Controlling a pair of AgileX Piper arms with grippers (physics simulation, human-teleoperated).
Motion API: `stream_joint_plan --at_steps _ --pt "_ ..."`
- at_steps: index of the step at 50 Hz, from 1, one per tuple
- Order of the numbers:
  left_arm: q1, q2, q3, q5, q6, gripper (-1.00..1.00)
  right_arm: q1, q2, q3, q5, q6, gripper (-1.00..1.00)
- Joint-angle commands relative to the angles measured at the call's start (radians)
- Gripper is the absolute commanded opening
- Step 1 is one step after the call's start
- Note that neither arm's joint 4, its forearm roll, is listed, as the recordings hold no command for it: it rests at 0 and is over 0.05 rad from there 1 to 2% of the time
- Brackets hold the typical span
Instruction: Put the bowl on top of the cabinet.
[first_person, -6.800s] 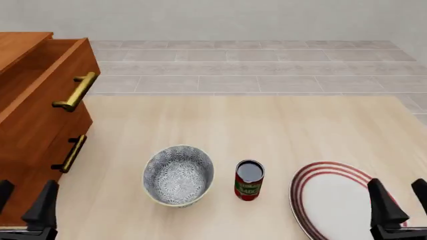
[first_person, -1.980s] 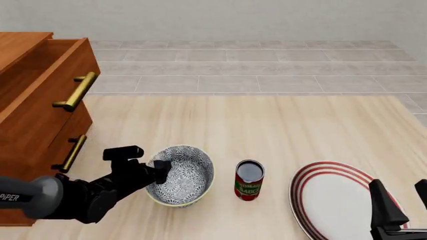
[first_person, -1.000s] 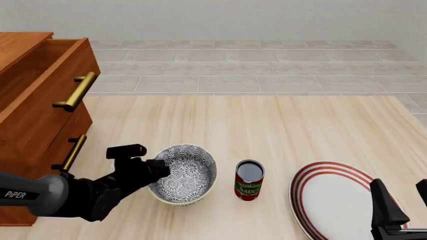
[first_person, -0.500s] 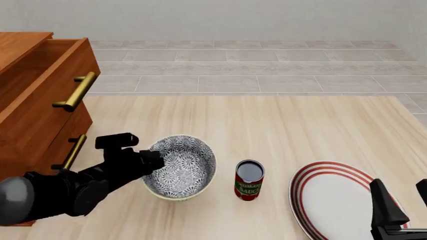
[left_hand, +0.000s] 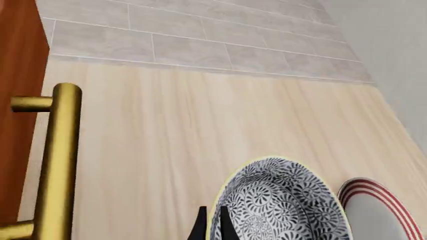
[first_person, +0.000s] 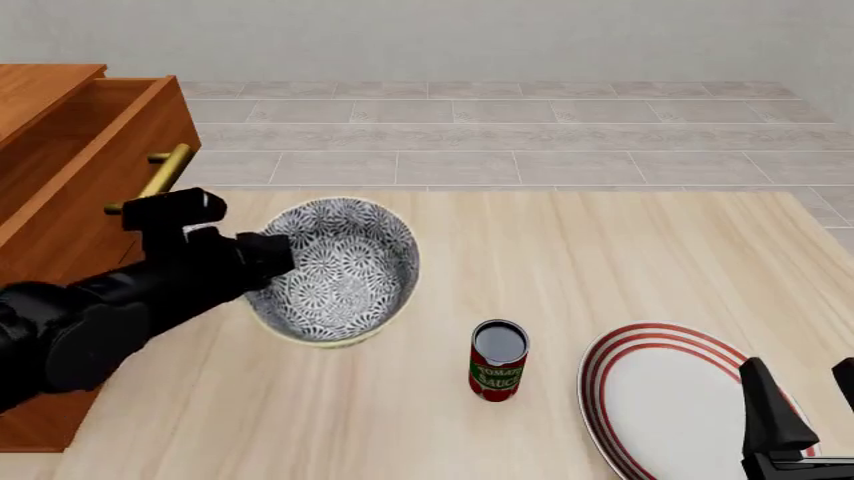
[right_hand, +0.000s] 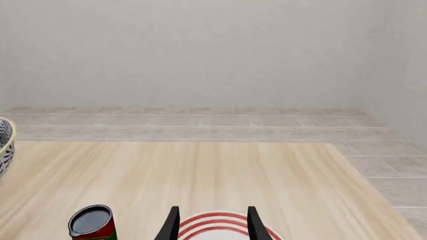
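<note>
Your pale wooden counter (first_person: 601, 260) carries everything, with the large reddish-brown wooden cabinet (first_person: 74, 200) standing at its left edge, brass bar handles (left_hand: 57, 165) on the drawer fronts; take that cabinet as your landmark.

Your left arm (first_person: 94, 315) reaches in right in front of the cabinet's drawer face, covering the lower handle in the front view. Its left gripper (first_person: 274, 255) has its jaws pinched on the cabinet-side rim of the deep round bowl, grey-and-white floral inside and cream outside (first_person: 334, 270). The left wrist view shows the two dark fingertips (left_hand: 199, 231) close together at that rim. The bowl is lifted clear of the counter and tilted so its patterned inside faces the front camera. It hangs just beside the cabinet's front, about level with the upper handle, and is not on the cabinet's top.

Farther from the cabinet, past the bowl, the flat white plate with red rings (first_person: 667, 395) lies on the counter at the near right. Your right gripper (right_hand: 211, 222) hovers over the plate's near edge with its jaws spread and nothing between them.

Between the bowl and the plate, the small red can with a dark open top (first_person: 499, 360) stands upright on the counter, apart from both.
</note>
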Motion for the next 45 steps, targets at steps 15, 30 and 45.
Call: stream_joint_plan --at_steps 15,30,45 --pt "-0.015 -0.186 -0.283 0.352 -0.032 -1.00 0.001 0.000 0.001 0.001 0.000 1.00" --pt "0.047 -0.247 -0.475 0.520 -0.009 -1.00 0.002 0.000 0.001 -0.001 0.006 1.00" --pt "0.157 -0.273 -0.614 0.642 0.025 -1.00 0.006 0.001 0.001 0.001 0.005 1.00"
